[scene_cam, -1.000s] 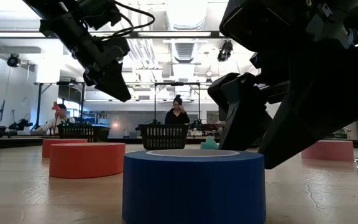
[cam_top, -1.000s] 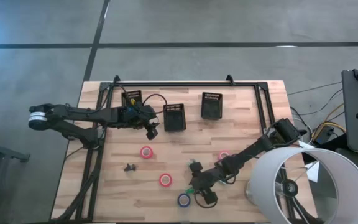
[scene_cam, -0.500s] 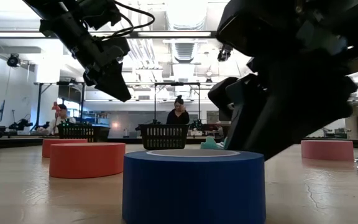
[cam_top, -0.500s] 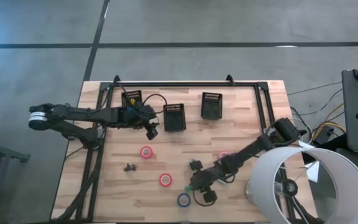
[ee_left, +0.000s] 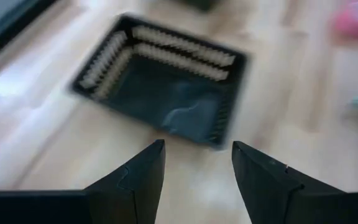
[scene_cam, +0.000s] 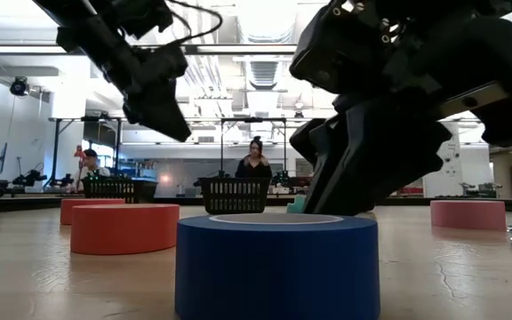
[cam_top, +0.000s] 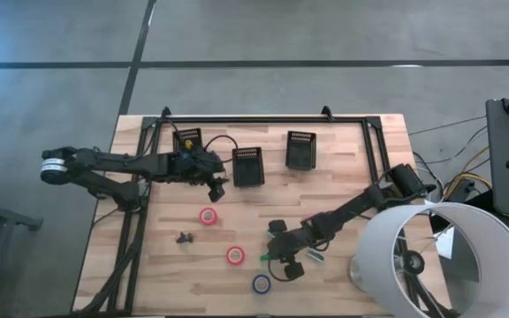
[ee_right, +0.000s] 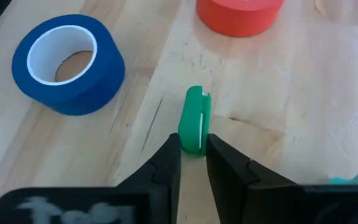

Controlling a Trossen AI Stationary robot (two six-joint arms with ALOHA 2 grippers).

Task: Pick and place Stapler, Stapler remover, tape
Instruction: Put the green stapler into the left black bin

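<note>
My right gripper (ee_right: 192,146) is low over the near middle of the table (cam_top: 360,150), shut on a small green stapler with a white stripe (ee_right: 195,118). A blue tape roll (ee_right: 67,62) lies flat just beside it, and a red roll (cam_top: 235,255) to its left. Another red roll (cam_top: 208,215) and the black stapler remover (cam_top: 183,238) lie further left. A pink roll (scene_cam: 468,214) shows in the low view. My left gripper (cam_top: 217,187) hangs open above the table beside a black basket (ee_left: 166,87). My right gripper pinches the green stapler's near end (ee_right: 193,144) between its two fingertips, one on each flat side. The fingers slant down from the table's right and lie along it. The stapler stands on edge and sticks out past the tips; whether it is clear of the table I cannot tell.
Three black baskets (cam_top: 187,140), (cam_top: 247,166), (cam_top: 300,150) stand along the far part of the table. A teal thing (cam_top: 312,258) lies under the right arm. A white lampshade (cam_top: 440,256) overhangs the near right corner. A black frame (cam_top: 263,119) rims the table.
My right gripper has shut on the green stapler and gone toward the table's far and left edges, away from the blue roll; the stapler has gone along with it. The tape rolls have stayed where they were.
</note>
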